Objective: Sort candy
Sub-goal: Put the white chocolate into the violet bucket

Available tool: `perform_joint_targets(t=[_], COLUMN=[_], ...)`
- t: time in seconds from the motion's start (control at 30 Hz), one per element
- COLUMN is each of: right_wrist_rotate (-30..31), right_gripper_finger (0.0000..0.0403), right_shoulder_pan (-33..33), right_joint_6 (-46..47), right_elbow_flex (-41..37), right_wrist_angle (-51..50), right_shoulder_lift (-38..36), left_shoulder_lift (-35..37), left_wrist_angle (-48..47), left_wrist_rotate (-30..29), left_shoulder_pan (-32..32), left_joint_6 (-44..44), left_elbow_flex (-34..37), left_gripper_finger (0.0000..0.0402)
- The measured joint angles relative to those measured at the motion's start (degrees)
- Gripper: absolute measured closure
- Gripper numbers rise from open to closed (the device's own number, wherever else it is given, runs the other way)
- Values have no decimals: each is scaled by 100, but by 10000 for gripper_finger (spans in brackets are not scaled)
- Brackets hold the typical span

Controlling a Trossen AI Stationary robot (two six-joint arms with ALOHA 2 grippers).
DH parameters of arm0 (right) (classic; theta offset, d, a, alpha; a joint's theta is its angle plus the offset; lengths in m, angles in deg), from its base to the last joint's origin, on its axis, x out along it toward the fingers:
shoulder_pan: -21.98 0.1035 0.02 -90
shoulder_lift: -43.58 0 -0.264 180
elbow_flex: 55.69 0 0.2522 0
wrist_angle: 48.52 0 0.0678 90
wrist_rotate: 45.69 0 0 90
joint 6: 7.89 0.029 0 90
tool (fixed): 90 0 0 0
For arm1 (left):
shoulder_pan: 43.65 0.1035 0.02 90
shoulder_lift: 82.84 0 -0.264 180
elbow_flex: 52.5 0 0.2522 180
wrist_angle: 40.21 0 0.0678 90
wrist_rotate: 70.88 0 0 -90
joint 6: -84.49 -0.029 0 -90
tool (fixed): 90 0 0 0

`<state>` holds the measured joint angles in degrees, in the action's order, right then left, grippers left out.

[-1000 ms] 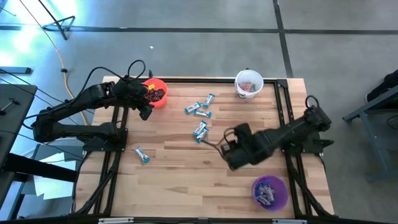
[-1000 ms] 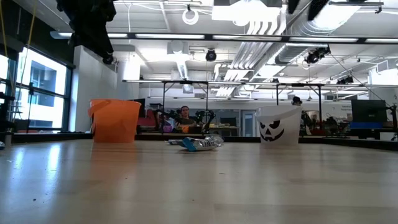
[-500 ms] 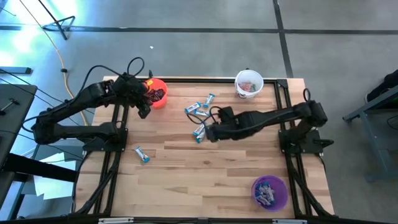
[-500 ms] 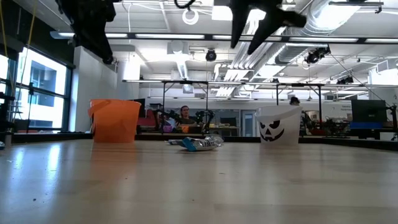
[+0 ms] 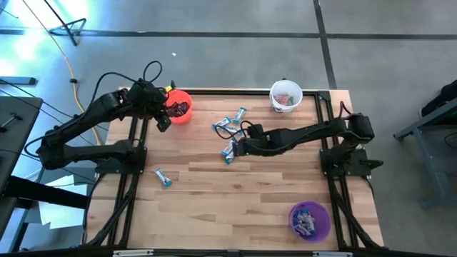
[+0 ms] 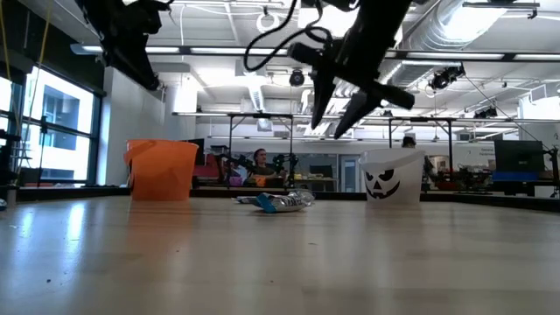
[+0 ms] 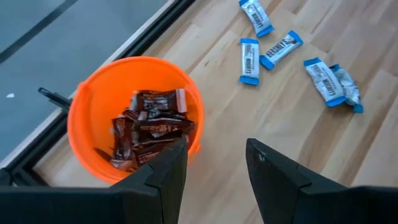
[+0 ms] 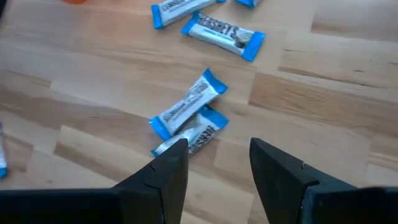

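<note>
In the high view we see the left gripper (image 5: 161, 120) at the upper left of the table (image 5: 214, 207), just beside the orange cup (image 5: 179, 107). Its own wrist view shows its fingers (image 7: 168, 171) standing apart with nothing between them, and the cup below them packed with dark brown candy (image 7: 149, 127). The right gripper (image 5: 239, 148) reaches toward the middle of the frame, above a pair of blue-and-white pieces (image 5: 229, 150). In the right wrist view that pair (image 8: 189, 118) lies overlapped just ahead of the spread, empty fingers (image 8: 171, 171); in the low view the gripper (image 6: 337, 109) hangs clear above the tabletop.

More blue-and-white candy (image 5: 228, 125) lies scattered a little higher in the high view, between the orange cup and the white cup (image 5: 285, 96) at the upper right. One single piece (image 5: 163, 177) sits alone near the table's left edge, lower in the frame. The purple cup (image 5: 309, 220) at the lower right holds what look like blue-and-white pieces, though we cannot make them out well. The white cup holds pinkish pieces.
</note>
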<state>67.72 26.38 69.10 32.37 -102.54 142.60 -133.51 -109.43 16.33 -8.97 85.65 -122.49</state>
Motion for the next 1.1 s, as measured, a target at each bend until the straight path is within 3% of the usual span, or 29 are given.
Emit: perform_joint_targets(t=[0.37,0.5,0.7,1.1], right_wrist_rotate=[-253,-643,-1137,-1338], right_gripper_finger=[237,232,228,227], right_shoulder_pan=[-339,-459,-522,-514], right_joint_6=[-259,-441,-593,-527], right_elbow_flex=[-633,-636,-640,-638], right_wrist_angle=[1250,1666,1937,2174], right_shoulder_lift=[35,234,570,672], left_shoulder_lift=[1,1,1,1], left_wrist_angle=[0,0,-20,-22], left_wrist_rotate=[1,3,19,21], left_shoulder_pan=[223,259,260,260], left_joint_6=[-143,-145,-206,-208], left_elbow_flex=[0,0,0,0], left_gripper_finger=[249,249,249,249])
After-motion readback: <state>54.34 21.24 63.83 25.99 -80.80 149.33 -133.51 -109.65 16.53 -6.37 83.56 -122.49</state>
